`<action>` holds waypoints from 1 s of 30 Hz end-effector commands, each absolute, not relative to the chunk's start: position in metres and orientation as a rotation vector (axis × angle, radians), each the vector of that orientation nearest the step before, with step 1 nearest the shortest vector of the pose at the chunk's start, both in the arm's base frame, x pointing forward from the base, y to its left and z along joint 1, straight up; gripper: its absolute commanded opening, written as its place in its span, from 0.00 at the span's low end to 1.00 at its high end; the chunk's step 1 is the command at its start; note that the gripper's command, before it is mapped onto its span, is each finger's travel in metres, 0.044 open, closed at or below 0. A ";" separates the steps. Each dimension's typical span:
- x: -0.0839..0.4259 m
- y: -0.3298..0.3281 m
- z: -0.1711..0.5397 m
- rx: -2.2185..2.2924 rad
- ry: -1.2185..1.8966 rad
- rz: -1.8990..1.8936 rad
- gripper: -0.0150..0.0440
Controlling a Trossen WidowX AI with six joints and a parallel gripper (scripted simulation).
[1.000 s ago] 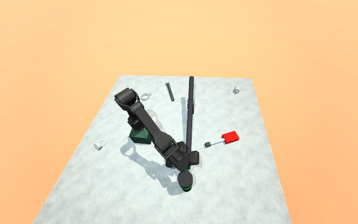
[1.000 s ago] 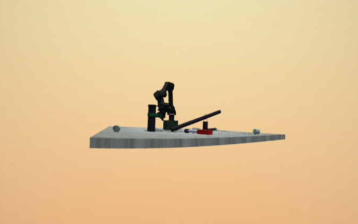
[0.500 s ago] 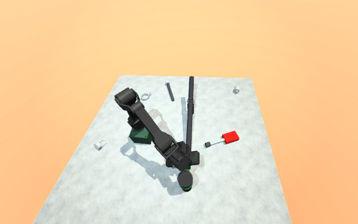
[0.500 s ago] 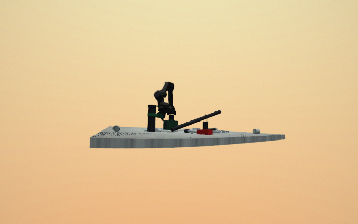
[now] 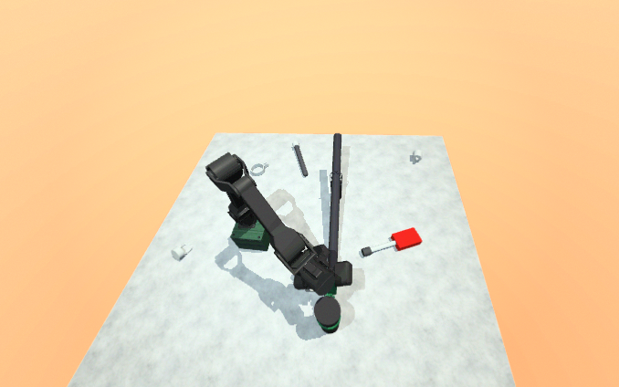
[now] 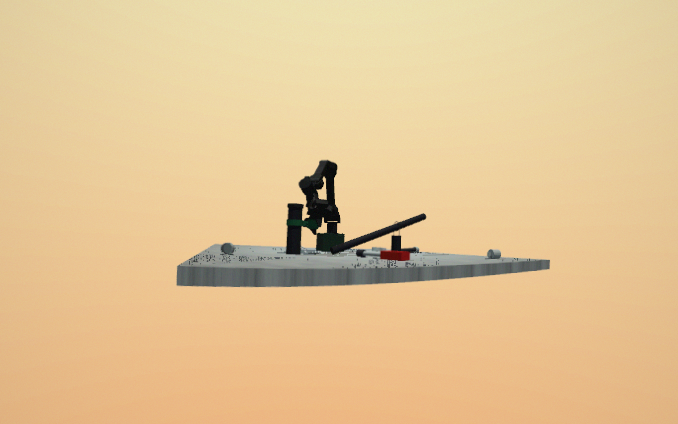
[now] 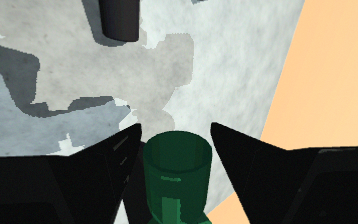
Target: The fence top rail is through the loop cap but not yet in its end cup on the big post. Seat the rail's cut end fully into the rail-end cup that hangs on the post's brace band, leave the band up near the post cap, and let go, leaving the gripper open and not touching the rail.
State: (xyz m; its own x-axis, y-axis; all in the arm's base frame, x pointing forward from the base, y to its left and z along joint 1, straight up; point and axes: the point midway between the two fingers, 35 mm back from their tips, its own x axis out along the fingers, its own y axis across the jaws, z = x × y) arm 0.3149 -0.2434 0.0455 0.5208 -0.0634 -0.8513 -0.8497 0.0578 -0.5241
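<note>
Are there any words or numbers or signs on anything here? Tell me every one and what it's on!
There are none that I can read.
Red block with the white handle: no letters or numbers show.
Green cup: only pale shiny marks, no writing.
Big post: no writing shows.
Rail: no writing shows.
Green box under the arm: tiny dark spots, too small to make out.

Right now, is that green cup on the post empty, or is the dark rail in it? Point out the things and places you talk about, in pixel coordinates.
Empty: the wrist view shows the green cup's (image 7: 178, 192) mouth bare, the dark rail's (image 7: 120, 20) (image 5: 334, 211) (image 6: 379, 233) end apart from it.
</note>
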 end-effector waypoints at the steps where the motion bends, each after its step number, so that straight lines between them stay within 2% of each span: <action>1: 0.316 -0.235 0.054 -1.400 0.861 0.723 0.92; 3: 0.317 -0.228 0.061 -1.399 0.861 0.722 1.00; 15: 0.321 -0.204 0.085 -1.363 0.864 0.692 1.00; 30: 0.321 -0.116 0.146 -0.325 1.048 0.049 1.00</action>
State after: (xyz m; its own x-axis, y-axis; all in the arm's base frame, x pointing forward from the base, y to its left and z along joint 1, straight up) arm 0.3253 -0.1531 0.1146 0.5008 -0.0788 -0.8619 -0.5982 0.6882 -0.4105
